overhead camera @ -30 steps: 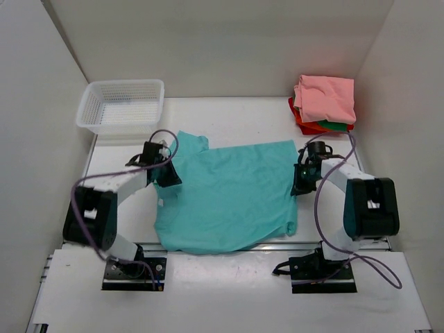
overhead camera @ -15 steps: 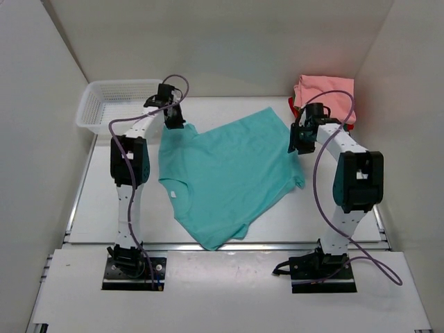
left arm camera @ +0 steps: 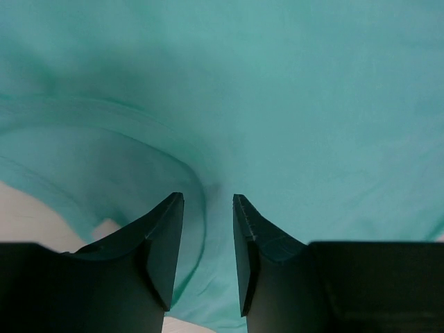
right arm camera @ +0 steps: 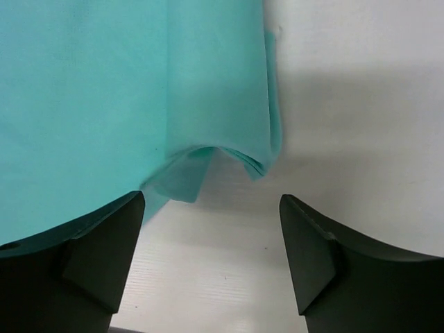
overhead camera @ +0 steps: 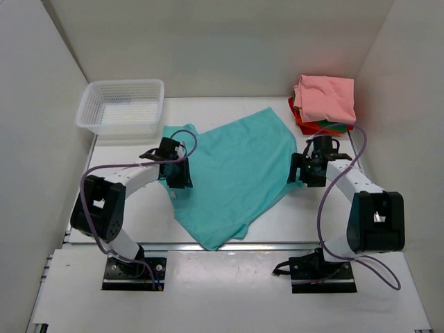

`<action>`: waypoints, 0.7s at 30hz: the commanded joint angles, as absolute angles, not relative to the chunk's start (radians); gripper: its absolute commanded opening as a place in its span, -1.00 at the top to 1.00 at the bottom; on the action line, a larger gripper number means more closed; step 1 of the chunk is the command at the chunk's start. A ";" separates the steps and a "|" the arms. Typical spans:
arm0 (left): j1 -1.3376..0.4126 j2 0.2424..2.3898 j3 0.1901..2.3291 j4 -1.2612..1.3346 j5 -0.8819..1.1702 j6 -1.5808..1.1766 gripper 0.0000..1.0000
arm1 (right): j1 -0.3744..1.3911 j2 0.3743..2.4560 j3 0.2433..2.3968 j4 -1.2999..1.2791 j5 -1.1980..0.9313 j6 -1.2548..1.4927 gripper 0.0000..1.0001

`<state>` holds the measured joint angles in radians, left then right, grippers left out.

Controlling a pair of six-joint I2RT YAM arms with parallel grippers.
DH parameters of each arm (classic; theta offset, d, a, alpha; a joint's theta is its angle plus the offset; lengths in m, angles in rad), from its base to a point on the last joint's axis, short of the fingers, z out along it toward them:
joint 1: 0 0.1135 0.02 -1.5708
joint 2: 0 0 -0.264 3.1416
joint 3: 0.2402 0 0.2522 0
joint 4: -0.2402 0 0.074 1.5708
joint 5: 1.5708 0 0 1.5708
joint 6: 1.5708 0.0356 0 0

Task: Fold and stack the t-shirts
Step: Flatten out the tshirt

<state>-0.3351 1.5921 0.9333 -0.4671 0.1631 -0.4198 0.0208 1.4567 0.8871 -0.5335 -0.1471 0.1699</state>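
While both arms (overhead camera: 125, 182) bend low, fingers (right arm camera: 104, 257) parted, at teal t-shirt (overhead camera: 236, 173) edges

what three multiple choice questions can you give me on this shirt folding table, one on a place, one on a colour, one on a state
1. Where on the table does the stack of folded shirts lie?
A. far right corner
B. near left corner
C. dead centre

2. What colour is the top shirt of that stack?
A. green
B. salmon pink
C. white

3. How does the right gripper stand?
A. shut on a sleeve
B. open, nothing between the jaws
C. out of every view

Key:
1 A, the top view shows the stack by the back wall on the right.
2 B, pink cloth covers the green and red-orange layers.
3 B, its wrist view shows the jaws wide apart by the edge of the teal shirt.
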 commanded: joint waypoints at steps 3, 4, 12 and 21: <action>-0.432 1.716 0.986 -0.484 0.026 -0.405 0.48 | -0.038 1.413 0.795 -0.416 -0.196 0.227 -0.54; -0.443 1.768 1.008 -0.509 0.002 -0.379 0.75 | -0.047 1.417 0.773 -0.401 -0.210 0.235 -0.53; -0.370 2.080 1.539 -0.679 -0.127 -0.299 1.00 | -0.083 1.427 0.704 -0.293 -0.281 0.339 -0.54; -0.246 2.188 1.970 -0.770 -0.045 -0.259 1.00 | -0.082 1.591 0.891 -0.248 -0.353 0.329 1.00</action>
